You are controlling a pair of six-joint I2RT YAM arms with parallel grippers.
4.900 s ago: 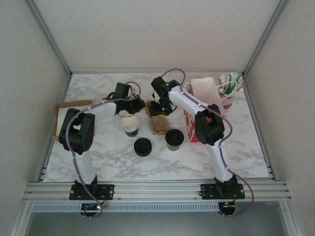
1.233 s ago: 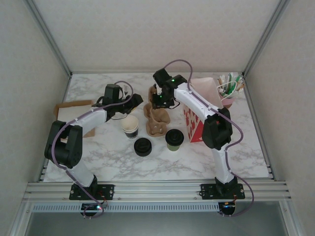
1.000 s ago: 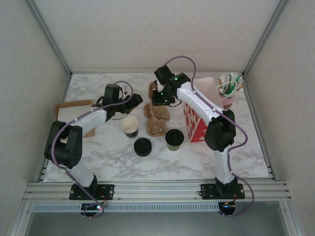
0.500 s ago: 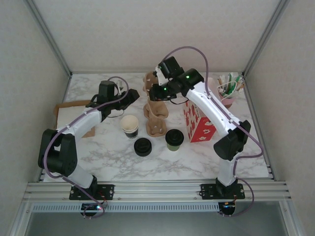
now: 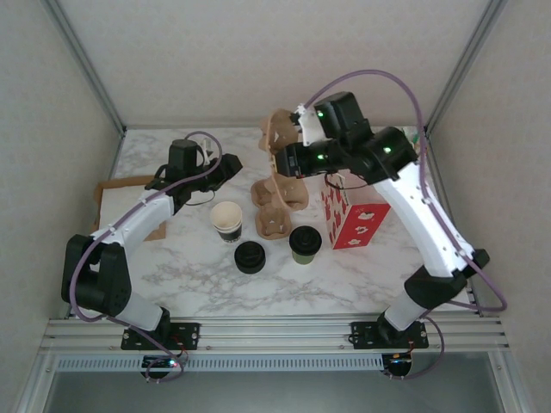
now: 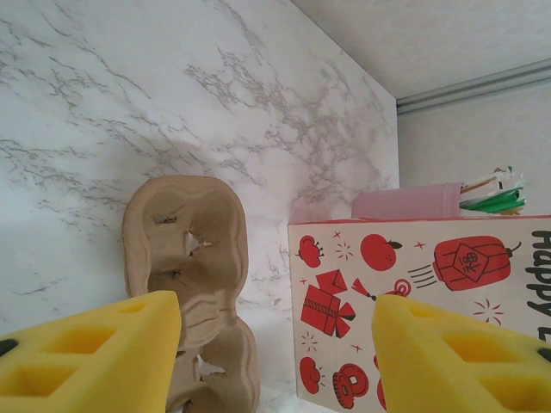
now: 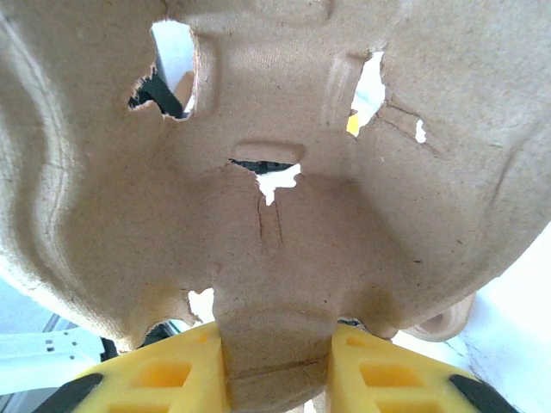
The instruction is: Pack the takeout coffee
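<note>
We see the right claw (image 7: 275,348) raised above the back of the table (image 5: 198,280), its yellow fingers (image 7: 164,374) pinching the middle rib of a brown pulp cup carrier (image 7: 275,163). The carrier hangs clear of the table and tilted on edge. A second pulp carrier (image 5: 274,211) lies flat on the marble below it.

The left claw (image 6: 275,301) hovers at the back left with its yellow fingers spread wide and nothing between them. From its wrist camera we look across at the flat carrier and at a red paper bag (image 6: 430,292) printed with apples and lanterns.

The takeout coffee (image 5: 305,243) stands upright on the table with its black lid on. It sits just in front of the flat carrier's near right corner and just left of the red bag, and neither claw touches it. A loose black lid (image 5: 250,256) lies to its left, and a lidless cup (image 5: 227,219) with a cream inside stands a little behind that lid. A flat piece of cardboard (image 5: 116,194) lies at the left edge of the table.
</note>
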